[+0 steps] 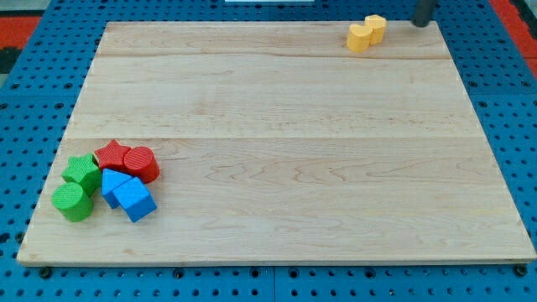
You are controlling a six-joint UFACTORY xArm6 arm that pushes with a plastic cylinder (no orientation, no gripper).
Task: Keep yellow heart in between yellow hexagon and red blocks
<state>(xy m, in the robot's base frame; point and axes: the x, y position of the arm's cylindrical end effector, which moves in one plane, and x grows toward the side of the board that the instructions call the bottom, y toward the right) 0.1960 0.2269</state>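
The yellow heart [359,38] lies near the board's top edge, right of centre. The yellow hexagon [376,27] touches it on its upper right. The red star [112,155] and red cylinder [141,164] sit side by side at the lower left, far from the yellow pair. My tip [422,23] is at the view's top edge, right of the yellow hexagon and a short gap away from it, touching no block.
A green star [82,172] and a green cylinder [73,202] sit left of the red blocks. Two blue blocks, one [112,183] partly behind a blue cube [135,200], lie just below the red ones. The wooden board [294,168] rests on a blue pegboard.
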